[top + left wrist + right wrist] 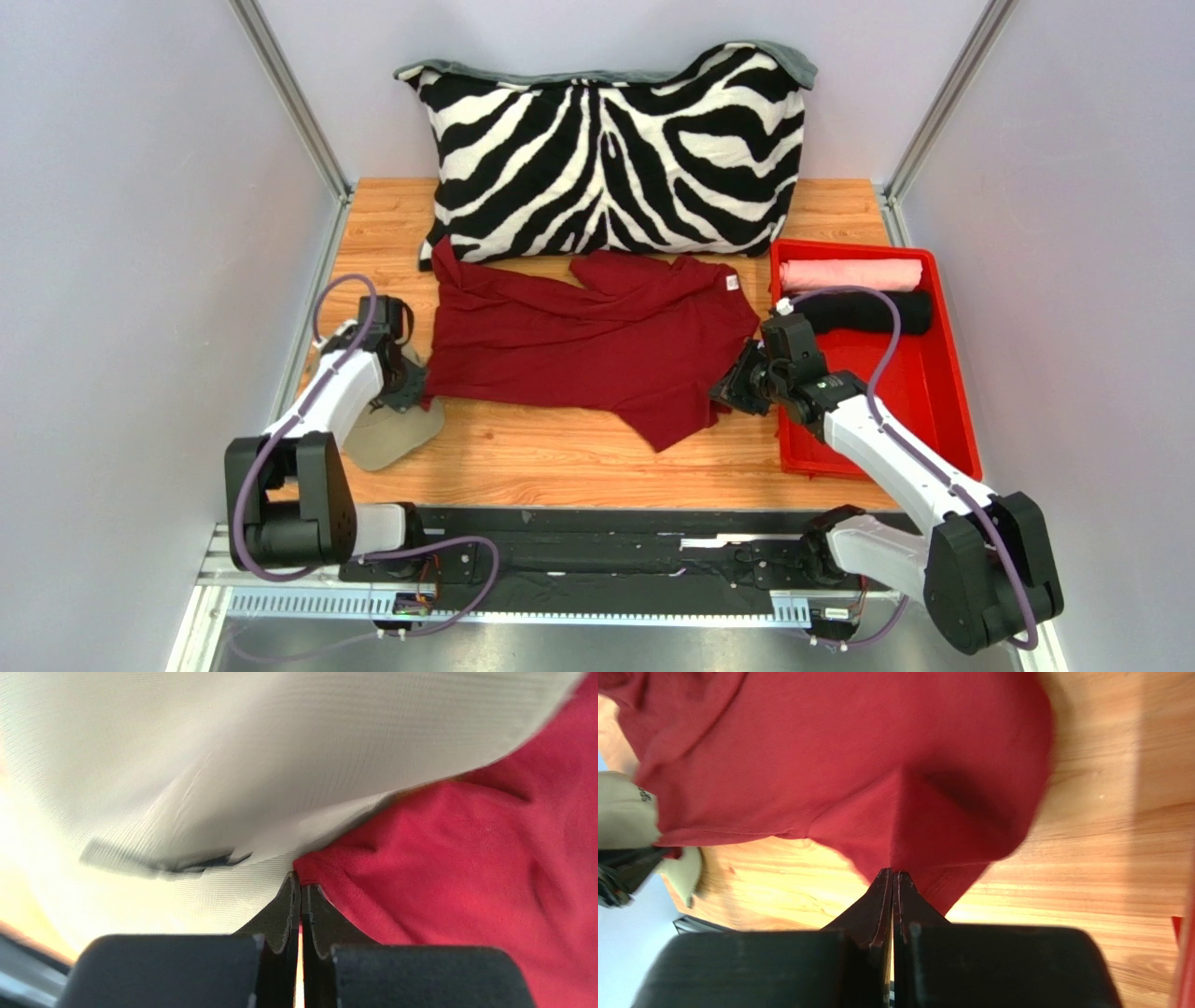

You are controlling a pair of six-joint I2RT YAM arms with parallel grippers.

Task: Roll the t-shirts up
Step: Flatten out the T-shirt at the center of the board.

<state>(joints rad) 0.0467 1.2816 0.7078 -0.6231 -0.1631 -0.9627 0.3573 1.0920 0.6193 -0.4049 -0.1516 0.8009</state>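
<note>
The maroon t-shirt [589, 343] lies spread and creased on the wooden table, its white neck label at the upper right. My left gripper [407, 381] is at the shirt's left edge. In the left wrist view the gripper [300, 882] is shut, pinching a corner of the maroon fabric [477, 882]. My right gripper [737, 385] is at the shirt's right edge. In the right wrist view the gripper [892, 876] is shut on a lifted fold of the maroon shirt [878, 756]. A rolled pink t-shirt [849, 273] and a rolled black t-shirt [870, 311] lie in the red tray [940, 406].
A zebra-striped pillow [610, 147] stands at the back of the table. A pale beige cap [386, 434] lies under my left gripper, and it also fills the left wrist view [210, 777]. The red tray sits along the right edge. Bare wood [561, 469] runs along the front.
</note>
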